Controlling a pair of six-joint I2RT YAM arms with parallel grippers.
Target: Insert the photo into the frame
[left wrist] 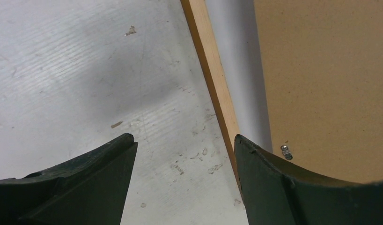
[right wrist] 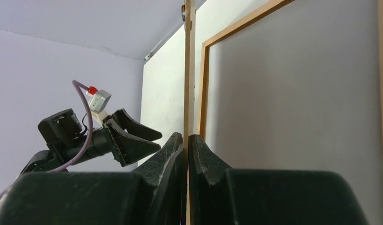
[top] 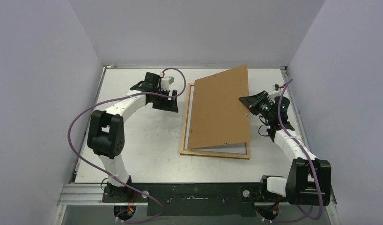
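Observation:
The orange-brown wooden frame (top: 213, 153) lies flat on the white table (top: 143, 140); its left rail shows in the left wrist view (left wrist: 215, 79). My right gripper (top: 248, 104) is shut on the right edge of the plain brown backing sheet (top: 220, 108) and holds it tilted up over the frame. In the right wrist view the sheet's thin edge (right wrist: 188, 70) runs between my pinched fingertips (right wrist: 186, 137), with the frame (right wrist: 202, 93) behind. My left gripper (top: 168, 101) is open and empty by the frame's left rail (left wrist: 182, 140). The photo is out of view.
The backing sheet (left wrist: 320, 70) carries a small metal clip (left wrist: 286, 151). The left gripper shows in the right wrist view (right wrist: 133, 136). Grey walls close in the table on three sides. The inside of the frame looks plain pale grey.

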